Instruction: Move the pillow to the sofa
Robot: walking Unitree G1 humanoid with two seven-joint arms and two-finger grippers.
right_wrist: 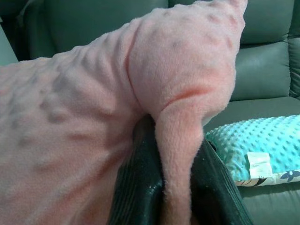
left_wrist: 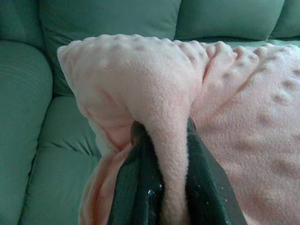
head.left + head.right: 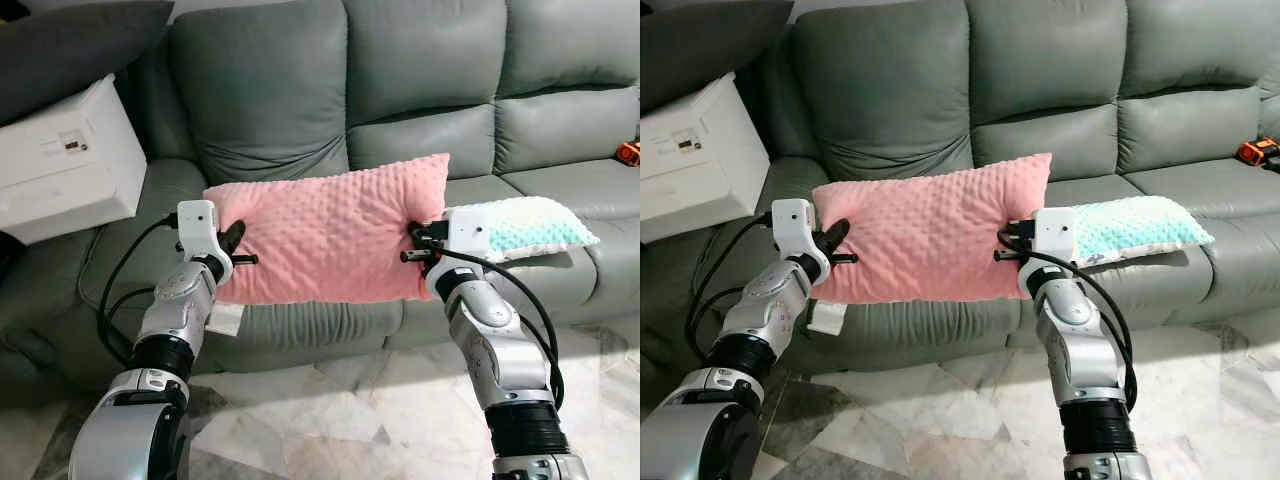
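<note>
I am holding the pink pillow [image 3: 330, 230] stretched between both arms, lifted in front of the grey sofa [image 3: 420, 80], above the front edge of its seat. My left gripper [image 2: 164, 154] is pinching a fold of fabric at the pillow's left end; my right gripper [image 1: 176, 159] is pinching a fold at its right end. Both pairs of fingers are closed tight on the plush, as both wrist views show.

Step in hand: carrying the pillow forward and lowering it onto the seat cushion. To do this well, I am judging that both arms need to advance together and at one height, so that the fabric stays taut and neither fold slips from its pinch. Release should come only once the pillow's underside is resting on the cushion, and both sides should let go together.

Surroundings: a turquoise pillow [image 3: 530, 228] is lying on the seat just behind my right gripper, so the free landing area is the cushion to its left. A white box [image 3: 65, 160] is sitting on the sofa's left arm, well clear. A small orange object [image 3: 1260, 152] is lying on the far right seat. The marble floor [image 3: 340, 420] is below.
</note>
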